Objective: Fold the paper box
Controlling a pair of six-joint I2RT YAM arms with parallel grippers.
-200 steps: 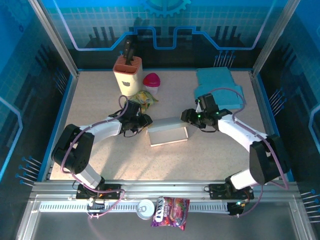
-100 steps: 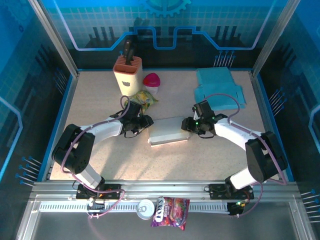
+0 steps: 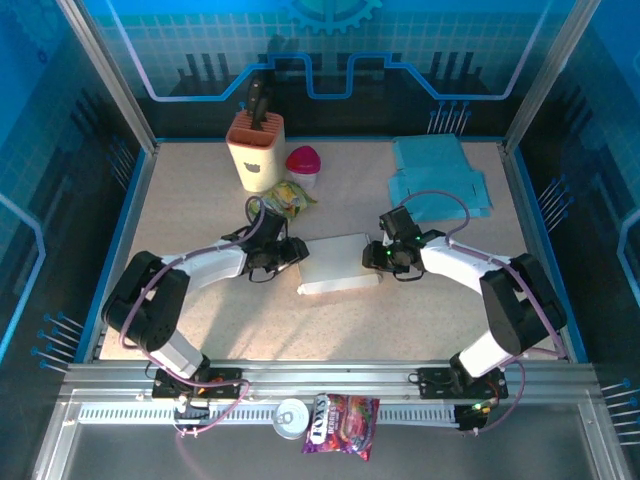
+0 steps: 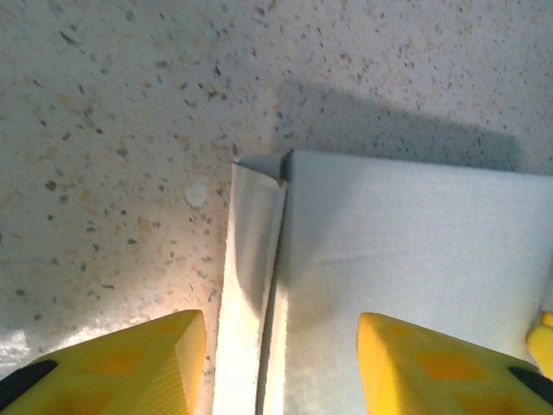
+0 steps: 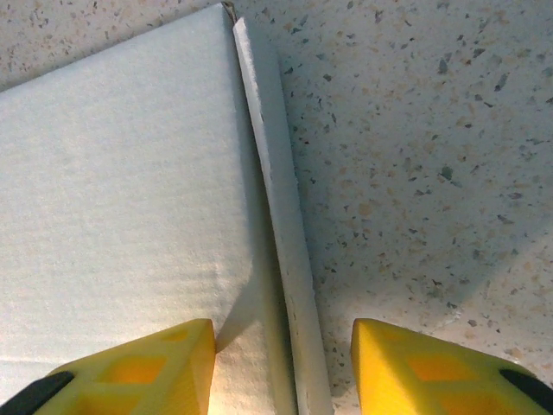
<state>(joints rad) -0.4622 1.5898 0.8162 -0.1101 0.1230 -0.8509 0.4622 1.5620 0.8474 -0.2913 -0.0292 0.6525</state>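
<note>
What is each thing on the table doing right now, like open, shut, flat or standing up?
White paper box: lying flat, one gripper at each end.
Left gripper: open, astride the box's edge.
Right gripper: open, astride the opposite edge.
Beige knife block: upright, knives inside.
Pink-lidded cup: upright, lid on.
Teal cloth: folded flat.

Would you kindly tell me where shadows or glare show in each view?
Top external: the table is unevenly lit, with soft arm shadows, the walls tinted blue. Left wrist: the paper box throws a dark shadow past its far edge; glare whitens the table bottom left. Right wrist: box texture sharp, soft shadow bottom right.
</note>
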